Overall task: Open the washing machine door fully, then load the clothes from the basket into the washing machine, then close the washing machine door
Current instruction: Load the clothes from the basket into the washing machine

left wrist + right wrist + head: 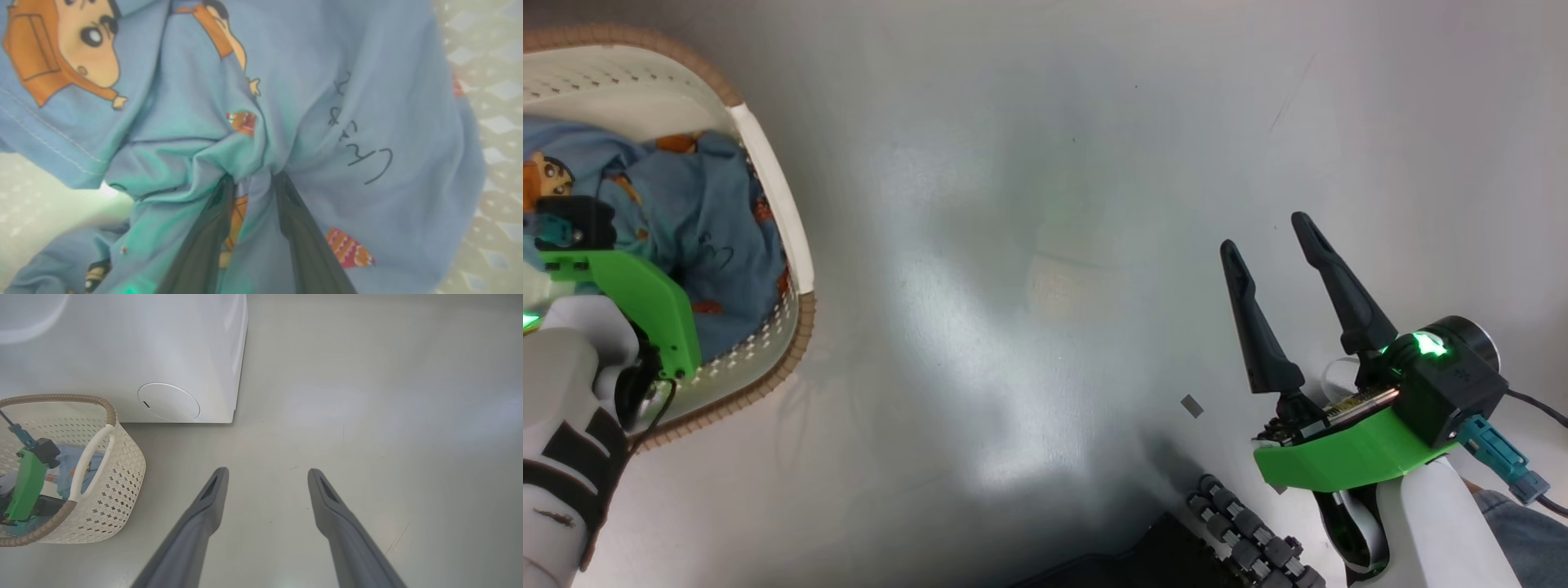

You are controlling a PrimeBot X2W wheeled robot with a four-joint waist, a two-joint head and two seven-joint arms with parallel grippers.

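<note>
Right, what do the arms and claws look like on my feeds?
The right claw has two long, tapered dark fingers, a black module lit green, a bright green bracket, a teal plug with black cable and a white forearm. The left arm matches, with black bands; the left claw has the same fingers.

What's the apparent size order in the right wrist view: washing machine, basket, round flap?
1. washing machine, cut off at the top and left
2. basket, nearer the camera and cut off at the left
3. round flap low on the machine
</note>
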